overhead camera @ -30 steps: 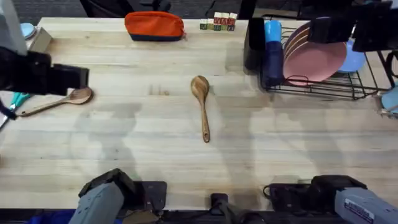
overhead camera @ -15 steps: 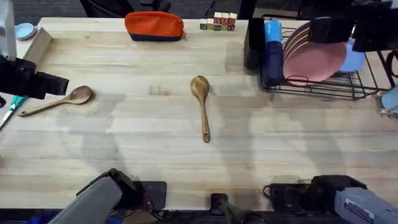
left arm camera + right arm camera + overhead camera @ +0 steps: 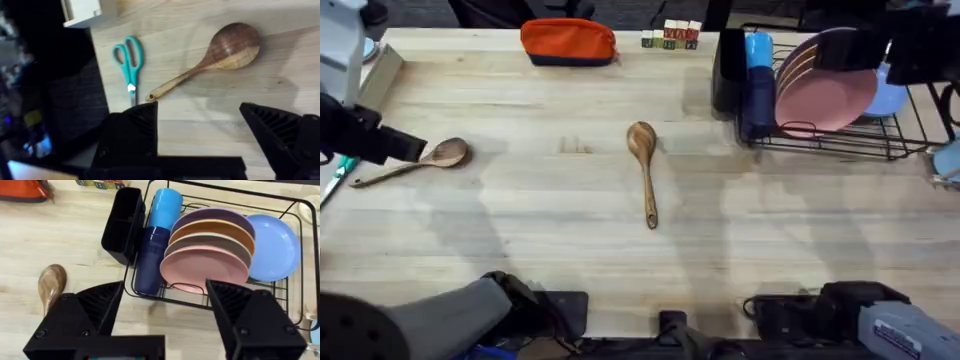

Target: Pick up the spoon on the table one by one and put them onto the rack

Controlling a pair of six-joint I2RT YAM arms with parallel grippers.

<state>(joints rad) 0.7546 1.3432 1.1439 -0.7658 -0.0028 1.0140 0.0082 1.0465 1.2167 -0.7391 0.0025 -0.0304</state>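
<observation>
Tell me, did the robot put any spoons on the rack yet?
Not yet. Both wooden spoons lie on the table: the left spoon by the teal scissors, the middle spoon alone. In hand: the left pincer hangs open over the left spoon. The right pincer is open above the rack. Left to do: both spoons.

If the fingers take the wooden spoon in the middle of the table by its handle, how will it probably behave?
The spoon looks like solid wood, so it is probably stiff and light. Its oval bowl is wider than the slim handle, so that end may dip if gripped far back. Lying flat on the table, it seems unlikely to roll, though the smooth handle might slip.
</observation>
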